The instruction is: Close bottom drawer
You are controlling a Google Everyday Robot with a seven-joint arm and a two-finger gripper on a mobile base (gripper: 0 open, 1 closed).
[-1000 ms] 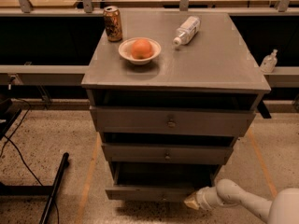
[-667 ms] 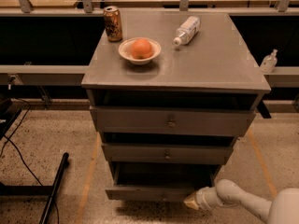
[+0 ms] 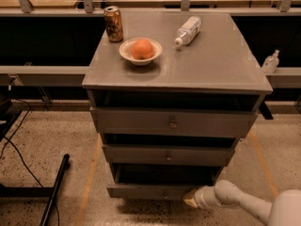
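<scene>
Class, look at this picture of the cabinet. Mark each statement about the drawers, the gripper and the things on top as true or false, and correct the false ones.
1. The bottom drawer stands pulled out from the cabinet. True.
2. The gripper rests up on the cabinet top. False: it is low down near the floor, at the right end of the bottom drawer's front.
3. The bowl holds an orange. True.
4. The plastic bottle stands upright. False: it lies on its side on the cabinet top.
5. The can stands upright behind the bowl. True.
</scene>
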